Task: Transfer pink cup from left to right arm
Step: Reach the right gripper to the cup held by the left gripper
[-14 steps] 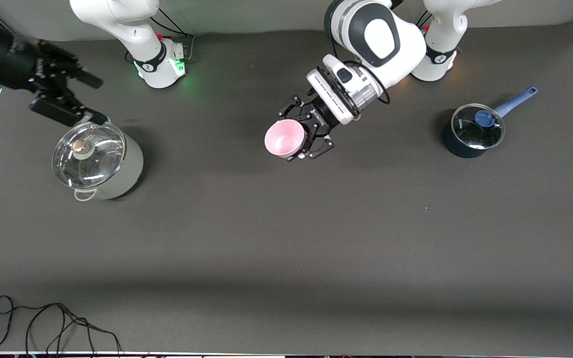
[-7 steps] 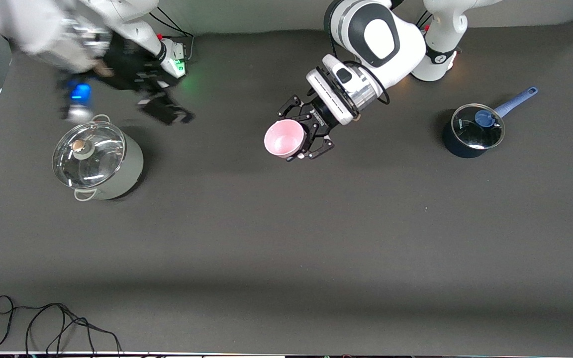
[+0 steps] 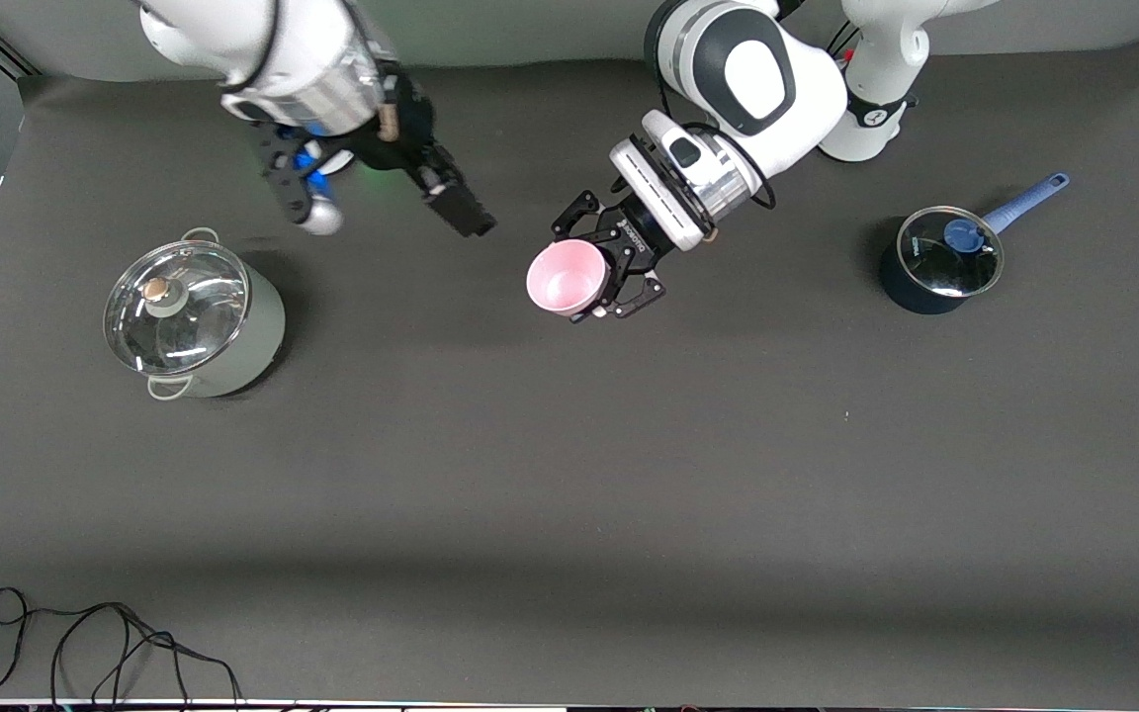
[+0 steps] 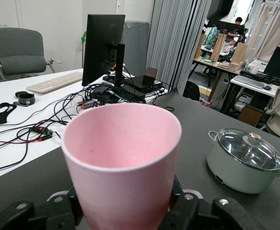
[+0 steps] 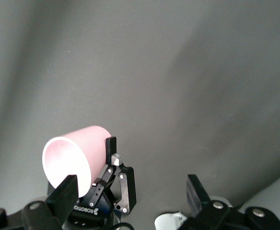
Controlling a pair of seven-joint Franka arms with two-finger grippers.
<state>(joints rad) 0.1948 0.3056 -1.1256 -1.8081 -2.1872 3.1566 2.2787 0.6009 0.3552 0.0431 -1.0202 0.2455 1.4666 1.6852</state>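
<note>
Right gripper [image 3: 382, 203] swung in beside the pink cup [image 3: 564, 278], wide open and empty, left gripper [image 3: 609, 275] clamped on cup above the desk [image 3: 569, 475]

White desk [image 4: 15, 103] with monitor [image 4: 103, 48], grey chair [image 4: 15, 50]

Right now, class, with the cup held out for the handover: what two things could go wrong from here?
1. The left gripper holds the pink cup roughly upright in the air over the table; a nudge from the right gripper, open close beside it, might dislodge it.
2. The left gripper's fingers cover part of the cup's wall, so the right gripper could clamp onto them.
</note>
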